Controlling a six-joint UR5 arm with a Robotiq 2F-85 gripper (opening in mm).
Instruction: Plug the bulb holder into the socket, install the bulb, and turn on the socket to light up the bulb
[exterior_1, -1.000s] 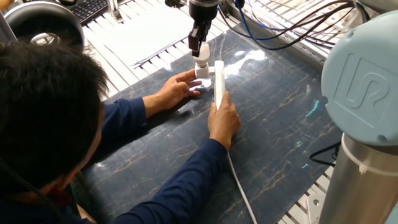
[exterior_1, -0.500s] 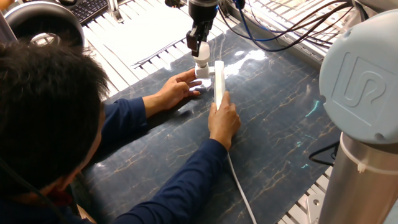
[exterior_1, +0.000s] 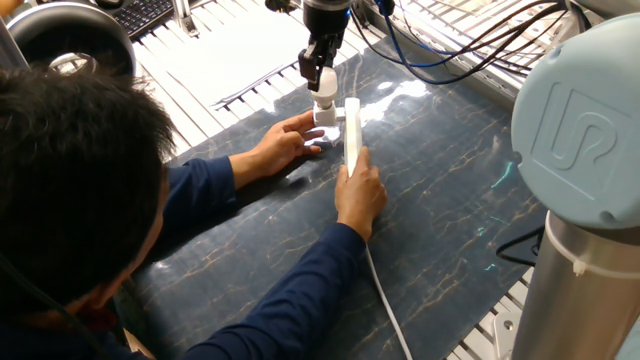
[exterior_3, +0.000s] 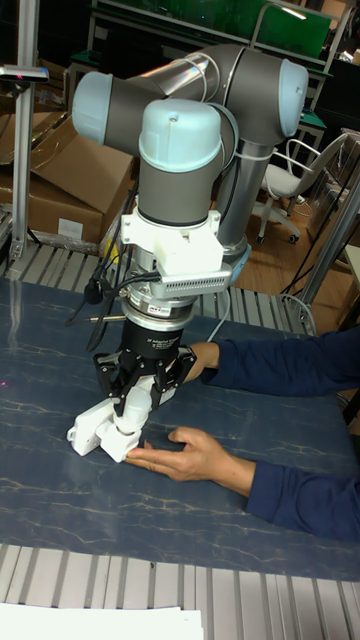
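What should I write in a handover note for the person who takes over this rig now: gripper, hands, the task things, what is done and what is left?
Gripper: shut on the bulb, directly above the bulb holder.
Bulb holder: sits against the socket, which stands on its edge on the dark mat.
Person's hands: one beside the holder, the other gripping the socket.
Done: holder appears plugged in.
Left: finish seating the bulb, release, switch on. No light visible yet.

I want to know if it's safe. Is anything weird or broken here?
Nothing looks broken or spilled. The odd part: the socket stands on its edge instead of lying flat, and a person's hands steady it while the gripper holds the bulb at the bulb holder, close to the fingers.
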